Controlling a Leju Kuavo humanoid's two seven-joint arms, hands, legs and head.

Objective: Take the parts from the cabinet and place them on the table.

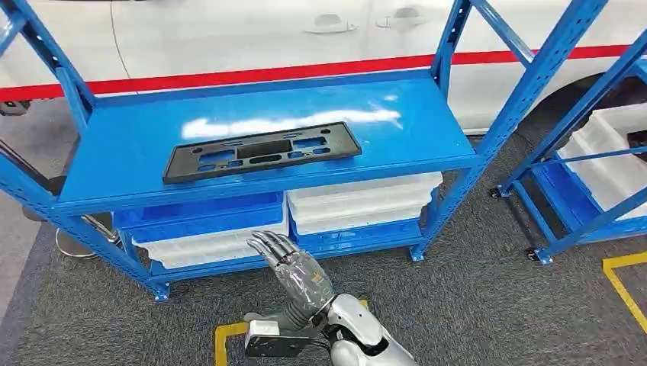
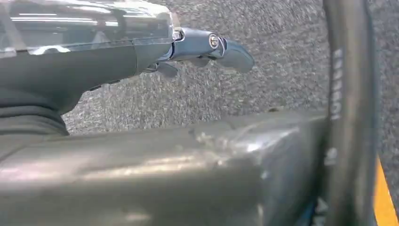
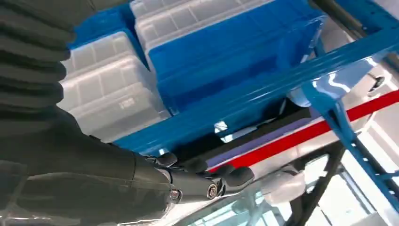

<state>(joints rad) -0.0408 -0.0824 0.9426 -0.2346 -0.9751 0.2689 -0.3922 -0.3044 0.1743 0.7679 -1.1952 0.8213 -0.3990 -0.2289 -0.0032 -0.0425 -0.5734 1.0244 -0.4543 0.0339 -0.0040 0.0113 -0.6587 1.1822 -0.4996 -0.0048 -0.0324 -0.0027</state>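
Silver-wristed right hand hangs empty below flat black slotted part.

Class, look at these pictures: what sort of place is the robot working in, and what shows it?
Probably a car workshop or parts store: blue steel shelving, stacked plastic bins, a black plastic car part on the shelf, and a white car behind.

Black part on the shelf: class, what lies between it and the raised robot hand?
In the head view, the blue shelf edge and stacked bins separate the black part from the right robot hand.
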